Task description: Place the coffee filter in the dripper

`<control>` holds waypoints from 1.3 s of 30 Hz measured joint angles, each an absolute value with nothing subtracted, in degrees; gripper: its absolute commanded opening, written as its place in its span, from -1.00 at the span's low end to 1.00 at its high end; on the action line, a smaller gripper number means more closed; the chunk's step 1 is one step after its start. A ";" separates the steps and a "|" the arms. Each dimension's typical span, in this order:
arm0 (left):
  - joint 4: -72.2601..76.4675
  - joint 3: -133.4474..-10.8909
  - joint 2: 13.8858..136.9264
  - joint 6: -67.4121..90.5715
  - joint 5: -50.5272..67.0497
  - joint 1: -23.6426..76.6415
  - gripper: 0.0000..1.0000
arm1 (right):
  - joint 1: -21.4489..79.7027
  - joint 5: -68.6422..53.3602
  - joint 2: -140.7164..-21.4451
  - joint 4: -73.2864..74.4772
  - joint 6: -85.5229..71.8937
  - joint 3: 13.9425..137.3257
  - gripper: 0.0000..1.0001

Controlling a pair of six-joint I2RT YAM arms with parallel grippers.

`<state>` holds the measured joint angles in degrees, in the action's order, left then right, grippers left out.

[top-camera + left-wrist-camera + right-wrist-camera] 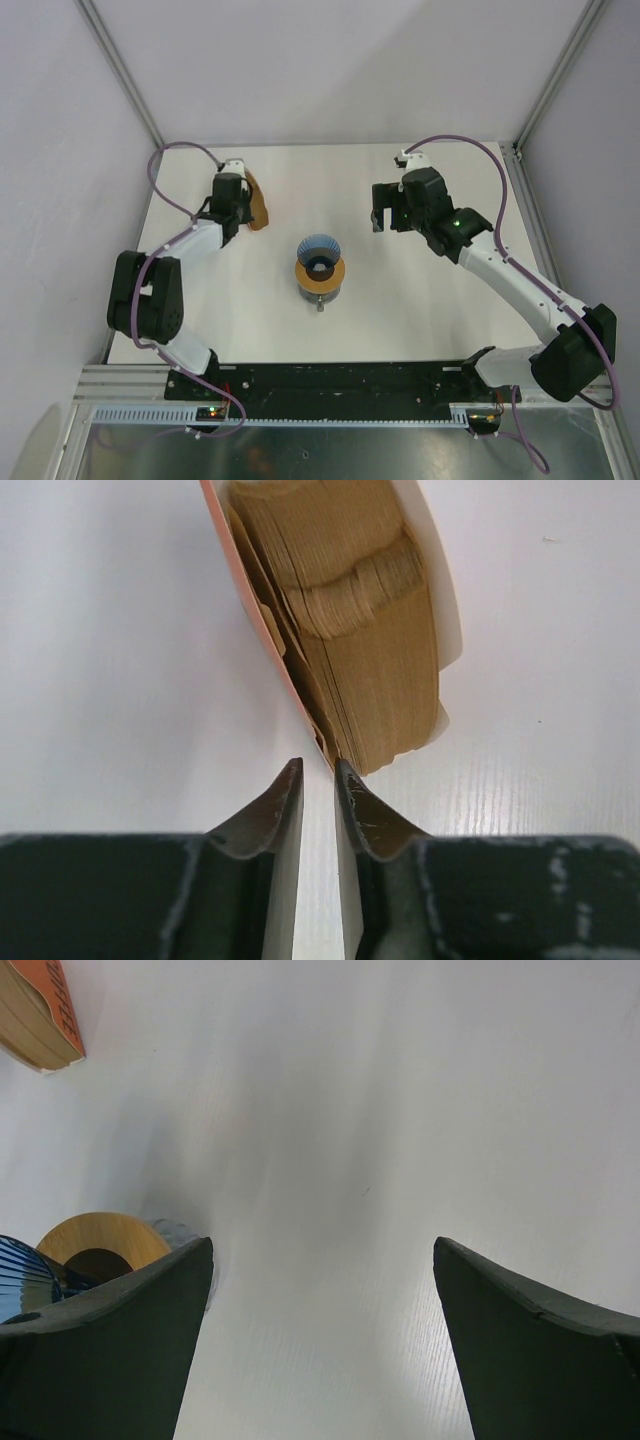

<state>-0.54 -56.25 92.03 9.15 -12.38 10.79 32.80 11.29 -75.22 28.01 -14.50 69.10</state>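
The dripper (320, 262) stands mid-table, a blue ribbed cone on an orange-brown ring; the right wrist view catches it at the lower left (95, 1243). A stack of tan coffee filters (370, 650) sits in an orange-brown packet (259, 205) at the back left. My left gripper (317, 768) hovers at the packet's near end, its jaws a narrow slit apart, with only bare table showing between them. One fingertip (345, 775) nearly touches the packet's corner. My right gripper (325, 1250) hangs wide open over the table, to the right of the dripper, holding nothing.
The white table (400, 310) is walled by pale panels on the left, back and right. The arm bases sit on a black rail (340, 385) at the near edge. The packet's corner (40, 1010) shows at the top left of the right wrist view.
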 measured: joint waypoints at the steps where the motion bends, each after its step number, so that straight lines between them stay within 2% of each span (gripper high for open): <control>1: -0.51 -56.25 92.18 9.17 -12.49 10.68 -0.61 | 32.80 11.27 -75.22 28.01 -14.50 69.10 0.91; 7: -0.60 -56.25 94.72 9.15 -12.86 10.57 -0.74 | 32.80 11.11 -75.22 28.03 -14.48 69.10 0.91; 21: -0.64 -56.55 95.57 9.13 -12.71 10.46 -0.70 | 32.80 11.11 -75.22 28.03 -14.46 69.10 0.91; 39: -0.69 -58.39 97.95 9.58 -11.25 9.72 -0.75 | 32.80 11.05 -75.22 28.03 -14.26 69.10 0.91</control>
